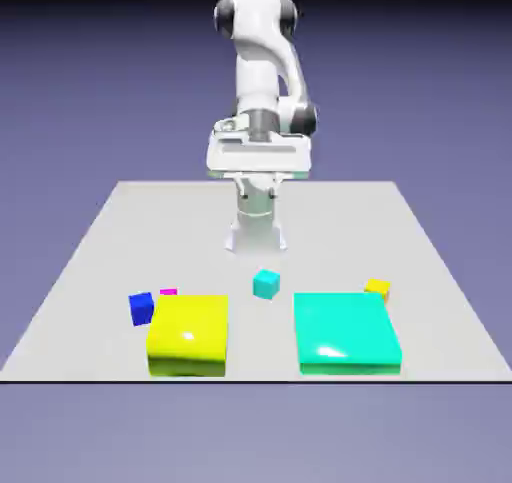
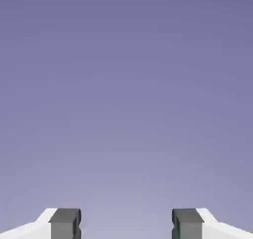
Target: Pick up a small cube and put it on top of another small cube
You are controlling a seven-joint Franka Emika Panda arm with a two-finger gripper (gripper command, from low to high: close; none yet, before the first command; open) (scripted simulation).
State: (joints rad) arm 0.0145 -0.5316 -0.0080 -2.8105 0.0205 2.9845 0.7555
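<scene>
- Nearest the camera, toward the table's front edge, lie a yellow block (image 1: 188, 333) on the exterior view's left and a wide teal slab (image 1: 346, 329) on its right, well apart.
- Leftmost is a small blue cube (image 1: 142, 309), on the table (image 1: 180, 231) just beside the yellow block's far left corner, turned slightly.
- Next comes a small magenta cube (image 1: 168, 293), mostly hidden behind the yellow block; whether the two touch, I cannot tell.
- Around the middle, the arm (image 1: 257, 61) holds the gripper (image 1: 258, 189) raised above the table, its jaws standing wide; the hand view shows blue-violet backdrop (image 2: 126, 134) between the tips.
- A small cyan cube (image 1: 266, 284) sits on the table near the middle, farther back than the yellow block and teal slab.
- Rightmost is a small orange-yellow cube (image 1: 377, 290), at the slab's far right corner, partly hidden by it.
</scene>
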